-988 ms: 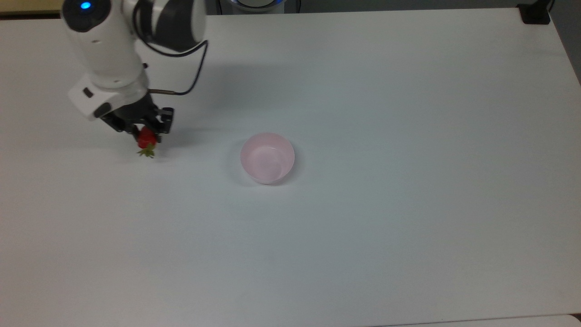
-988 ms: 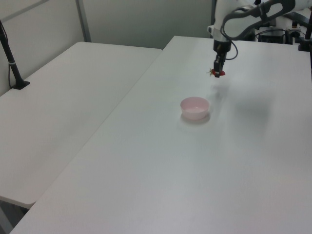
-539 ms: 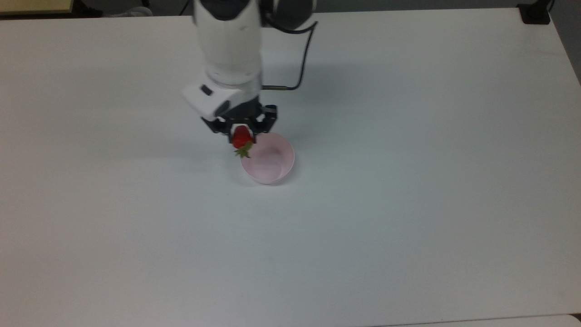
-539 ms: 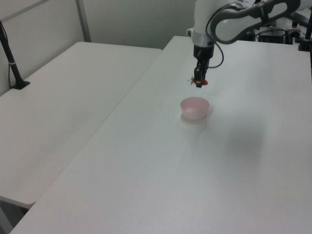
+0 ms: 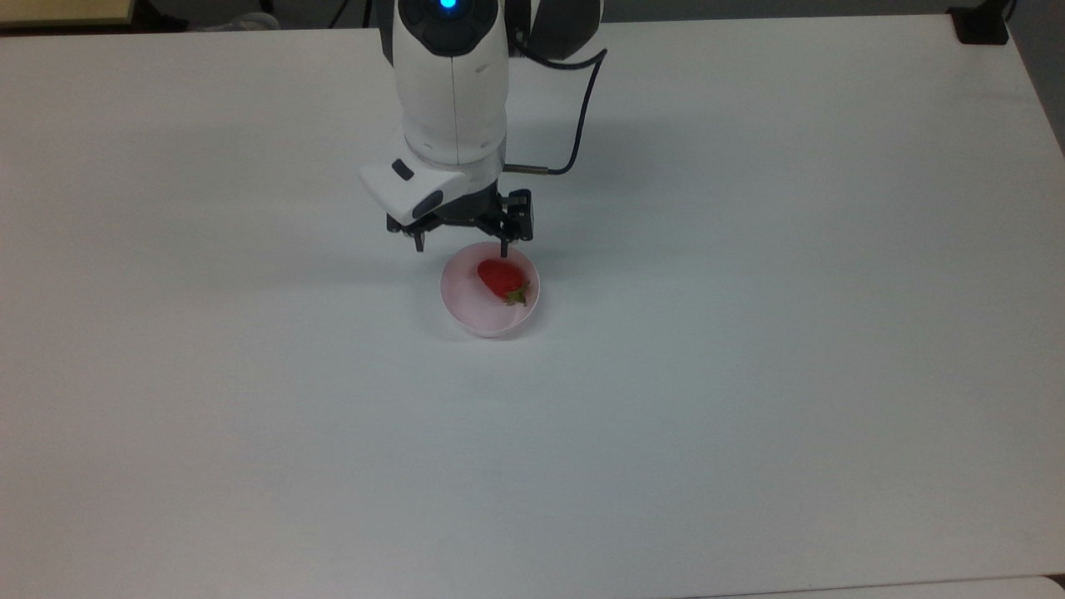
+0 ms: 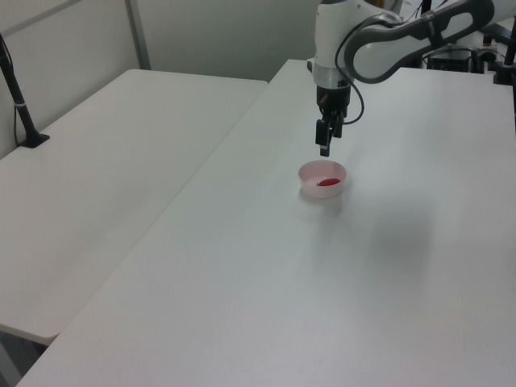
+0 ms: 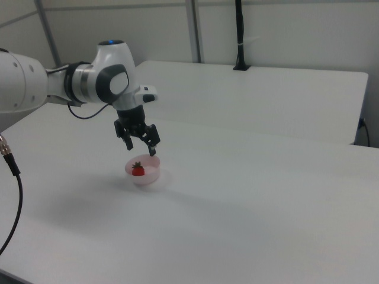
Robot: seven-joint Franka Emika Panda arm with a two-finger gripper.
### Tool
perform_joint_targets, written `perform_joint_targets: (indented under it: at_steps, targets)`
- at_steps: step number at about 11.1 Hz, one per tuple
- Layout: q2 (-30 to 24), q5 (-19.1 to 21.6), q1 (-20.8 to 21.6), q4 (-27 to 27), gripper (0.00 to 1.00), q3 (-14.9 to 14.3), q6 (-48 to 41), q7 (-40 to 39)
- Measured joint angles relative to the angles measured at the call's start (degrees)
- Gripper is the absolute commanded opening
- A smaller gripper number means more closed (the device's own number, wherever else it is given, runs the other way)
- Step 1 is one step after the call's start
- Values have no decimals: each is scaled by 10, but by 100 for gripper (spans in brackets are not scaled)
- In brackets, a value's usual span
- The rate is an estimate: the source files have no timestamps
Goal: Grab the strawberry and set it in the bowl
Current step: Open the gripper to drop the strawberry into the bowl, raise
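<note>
The red strawberry lies inside the pale pink bowl near the middle of the white table, its green cap toward the top view's lower right. My gripper hangs just above the bowl's far rim, open, with nothing between its fingers. In the right view both black fingers are spread apart above the strawberry.
A black cable loops from the wrist on the top view's right. A black clamp post stands on the neighbouring table in the left view. A dark mount sits at the top view's upper right corner.
The arm carried the strawberry from the top view's left across to the bowl. The fingers opened and the strawberry dropped into the bowl.
</note>
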Motion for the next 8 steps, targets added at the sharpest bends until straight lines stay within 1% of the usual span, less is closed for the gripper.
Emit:
perform_joint_targets:
  at_steps: [2, 4, 6, 8]
  targets:
    - [-36, 0, 7, 11, 100, 0, -78, 27]
    - [-100, 0, 9, 13, 100, -2, -167, 36]
    - [-156, 0, 10, 6, 100, -17, -199, 29]
    - [-188, 0, 9, -2, 100, -30, -201, 4]
